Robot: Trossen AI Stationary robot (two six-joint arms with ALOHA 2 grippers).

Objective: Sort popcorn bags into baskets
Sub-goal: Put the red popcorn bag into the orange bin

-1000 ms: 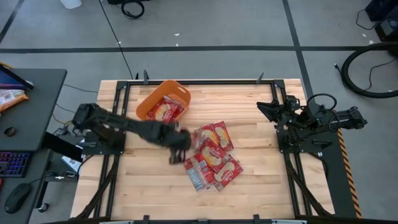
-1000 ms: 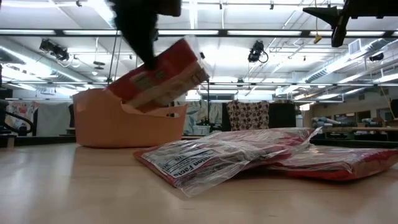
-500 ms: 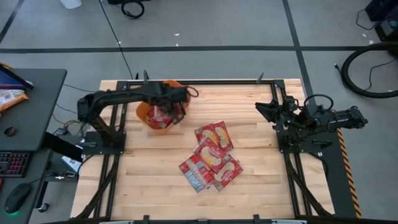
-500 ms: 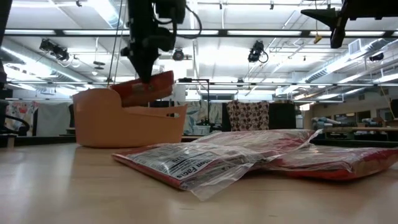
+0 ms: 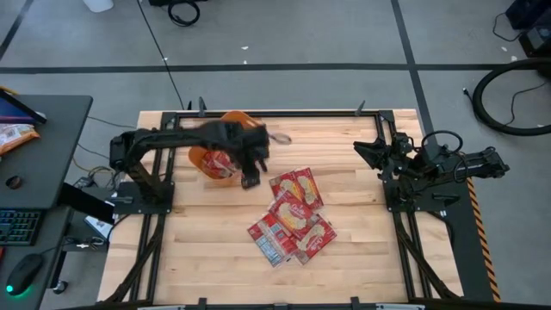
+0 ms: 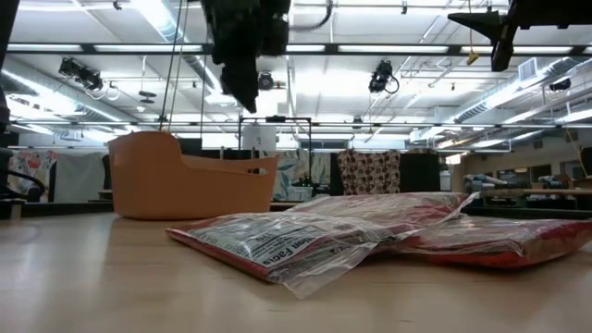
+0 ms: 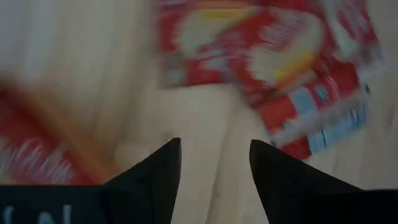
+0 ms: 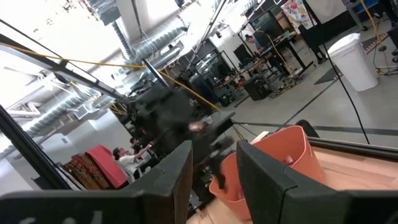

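Several red popcorn bags [image 5: 293, 215] with cream-yellow pictures lie in a loose overlapping pile on the wooden table; the low view shows the popcorn bags [image 6: 342, 236] close by. The orange basket [image 5: 207, 157] stands at the far left with red packets [image 5: 227, 160] inside it, and my left arm covers part of it. My left gripper [image 5: 251, 176] hangs open and empty between basket and pile, high above the table in the low view [image 6: 248, 92] and over bare wood in its wrist view [image 7: 214, 155]. My right gripper [image 8: 214, 168] waits open at the right side.
Black frame rails [image 5: 275, 113] run along the table's edges. Bare wood [image 5: 207, 250] lies near and left of the pile. The right arm's base [image 5: 422, 185] stands at the right edge. The room with people and equipment shows beyond the table.
My left gripper carried a popcorn bag up from the pile to over the basket, toward the far left. It opened there and let go, and the bag dropped into the basket. The empty gripper has since swung back toward the pile.
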